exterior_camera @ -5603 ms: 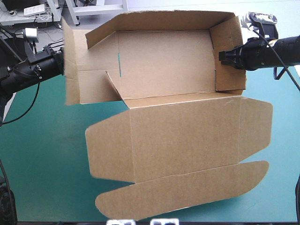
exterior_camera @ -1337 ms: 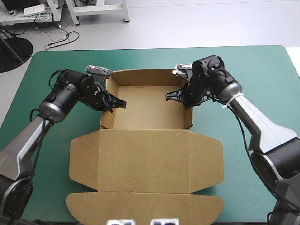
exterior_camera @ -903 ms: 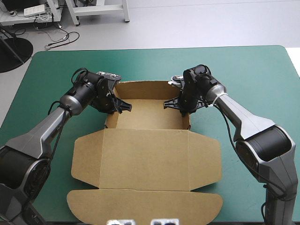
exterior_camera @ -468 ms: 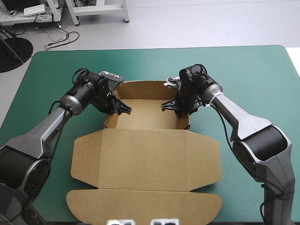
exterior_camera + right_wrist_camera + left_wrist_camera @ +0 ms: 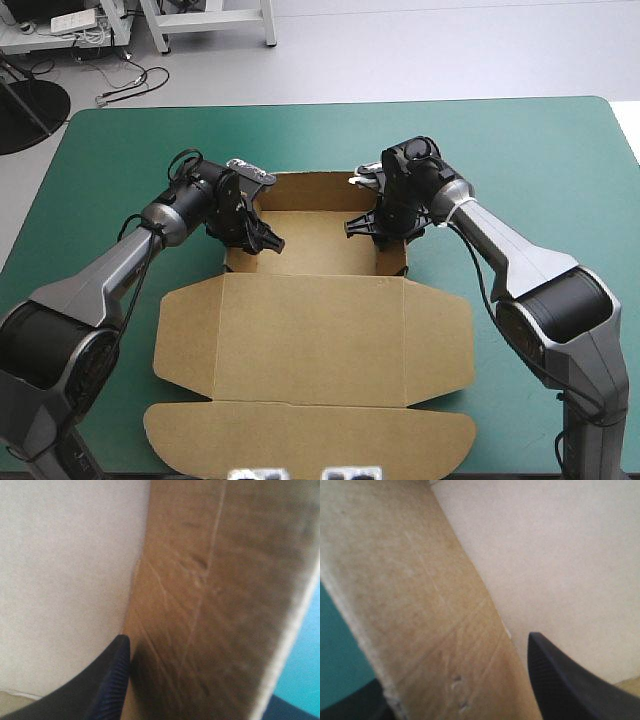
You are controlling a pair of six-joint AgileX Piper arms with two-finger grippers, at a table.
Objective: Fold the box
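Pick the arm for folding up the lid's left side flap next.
Left, likely: left jaws clamp the box's left wall, next to that flap. Right jaws clamp the right wall, across the tray.

Matt brown board box (image 5: 310,330), faintly scratched, smooth teal-green cover (image 5: 520,150), ribbed black jaws

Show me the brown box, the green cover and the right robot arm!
box (image 5: 310,340), high view, middle of its flat lid.
teal-green cover (image 5: 545,150), high view, bare far right part.
right arm (image 5: 500,240), high view, its grey forearm.
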